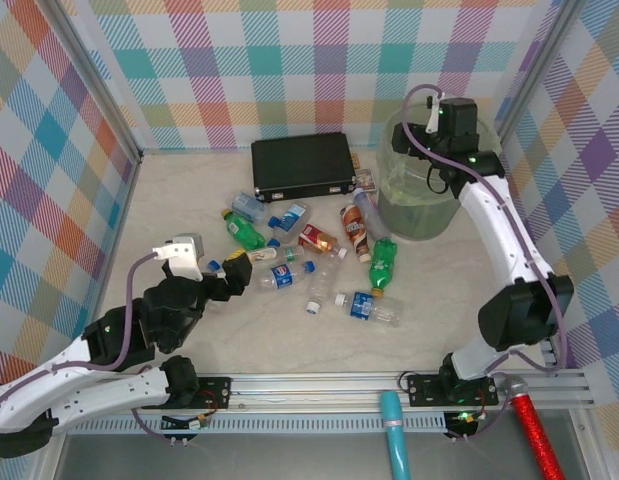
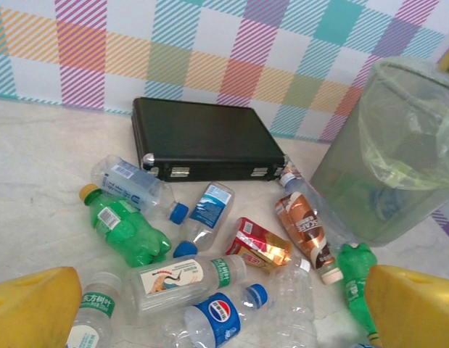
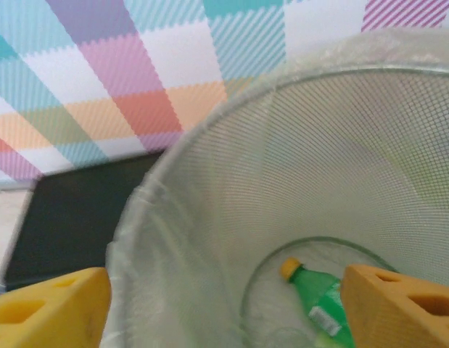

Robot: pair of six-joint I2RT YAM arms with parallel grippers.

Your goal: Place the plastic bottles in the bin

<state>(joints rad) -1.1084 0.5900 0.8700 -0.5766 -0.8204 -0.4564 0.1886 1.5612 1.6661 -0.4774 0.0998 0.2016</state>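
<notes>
Several plastic bottles lie scattered mid-table: a green one [image 1: 245,230], a Pepsi-labelled clear one [image 1: 279,277], a brown one [image 1: 355,230] and another green one [image 1: 383,262]. My left gripper [image 1: 227,283] hovers open at the pile's near-left edge. Between its yellow fingers, the left gripper [image 2: 224,312] holds nothing; the Pepsi bottle [image 2: 217,319] and a crane-labelled clear bottle [image 2: 177,279] lie on the table. The pale-green bin [image 1: 414,215] stands at the back right. My right gripper [image 3: 224,308] hangs open over its mouth, holding nothing. A green bottle [image 3: 318,301] with a yellow cap lies on the bin's bottom.
A flat black case [image 1: 302,165] lies against the back wall, left of the bin and just behind the bottles. Plaid walls close in three sides. A metal rail [image 1: 319,385] runs along the near edge. Bare tabletop [image 1: 179,195] stretches at the left.
</notes>
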